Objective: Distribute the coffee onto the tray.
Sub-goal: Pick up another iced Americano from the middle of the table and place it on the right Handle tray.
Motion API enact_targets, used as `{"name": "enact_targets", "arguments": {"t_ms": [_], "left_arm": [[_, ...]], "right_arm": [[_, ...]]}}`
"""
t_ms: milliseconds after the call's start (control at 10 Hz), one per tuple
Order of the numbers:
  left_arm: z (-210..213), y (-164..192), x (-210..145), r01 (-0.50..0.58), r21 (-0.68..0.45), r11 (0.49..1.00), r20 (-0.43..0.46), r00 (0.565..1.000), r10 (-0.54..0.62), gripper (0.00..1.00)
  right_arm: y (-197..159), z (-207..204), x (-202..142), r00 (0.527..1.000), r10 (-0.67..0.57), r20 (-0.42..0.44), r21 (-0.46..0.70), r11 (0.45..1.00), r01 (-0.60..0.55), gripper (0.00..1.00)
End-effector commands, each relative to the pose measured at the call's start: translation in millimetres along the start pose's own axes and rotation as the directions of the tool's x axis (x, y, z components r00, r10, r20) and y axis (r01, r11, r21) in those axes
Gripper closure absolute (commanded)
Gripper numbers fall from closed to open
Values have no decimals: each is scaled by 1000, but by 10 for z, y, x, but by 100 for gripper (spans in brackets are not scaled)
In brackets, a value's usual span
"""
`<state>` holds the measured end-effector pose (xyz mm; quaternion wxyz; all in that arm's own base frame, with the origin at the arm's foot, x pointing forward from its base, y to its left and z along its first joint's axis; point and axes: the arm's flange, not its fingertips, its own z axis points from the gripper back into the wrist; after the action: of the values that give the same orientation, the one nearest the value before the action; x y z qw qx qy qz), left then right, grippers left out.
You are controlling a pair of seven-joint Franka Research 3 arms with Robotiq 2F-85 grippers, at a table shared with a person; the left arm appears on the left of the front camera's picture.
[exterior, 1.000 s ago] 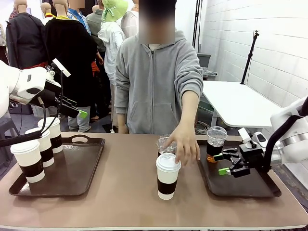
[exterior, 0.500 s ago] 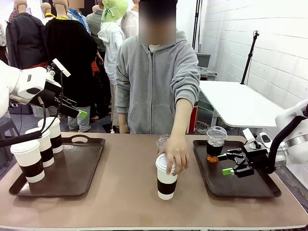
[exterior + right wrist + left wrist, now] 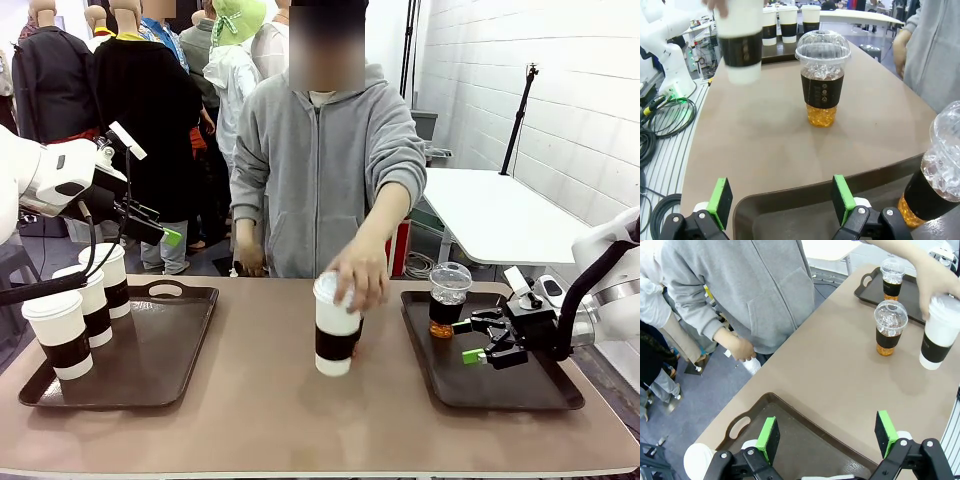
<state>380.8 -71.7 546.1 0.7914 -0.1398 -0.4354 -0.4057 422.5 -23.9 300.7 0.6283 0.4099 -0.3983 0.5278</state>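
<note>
A person's hand (image 3: 358, 272) grips a white lidded coffee cup (image 3: 334, 330) by its lid and holds it just above the table's middle; it also shows in the left wrist view as the cup (image 3: 939, 332) and in the right wrist view as the cup (image 3: 742, 46). One iced coffee (image 3: 889, 328) (image 3: 822, 76) stands on the bare table. Another iced coffee (image 3: 449, 298) (image 3: 940, 172) stands on the right tray (image 3: 500, 385). My right gripper (image 3: 468, 340) (image 3: 781, 197) hovers open low over that tray. My left gripper (image 3: 160, 230) (image 3: 827, 436) hangs open above the left tray (image 3: 150, 350).
Three white lidded cups (image 3: 85, 305) stand in a row along the left tray's outer side. The person stands at the table's far edge, the other hand (image 3: 248, 260) hanging down. A white table (image 3: 490, 215) stands behind on the right.
The person's hand left the iced cup, took the white cup by its lid and raised it off the table. My right gripper drew back slightly to the right. The left arm stayed still.
</note>
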Motion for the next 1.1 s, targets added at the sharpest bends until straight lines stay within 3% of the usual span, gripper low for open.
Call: {"name": "enact_targets", "arguments": {"t_ms": [0,1000], "left_arm": [[-9,20,-18,-8,-3,1000,1,1000,8,0],[-9,20,-18,-8,-3,1000,1,1000,8,0]], "right_arm": [[2,2,-1,1000,0,0,-1,1000,0,0],[241,-578,312,998,-37,-43,-103,994,33,0]]}}
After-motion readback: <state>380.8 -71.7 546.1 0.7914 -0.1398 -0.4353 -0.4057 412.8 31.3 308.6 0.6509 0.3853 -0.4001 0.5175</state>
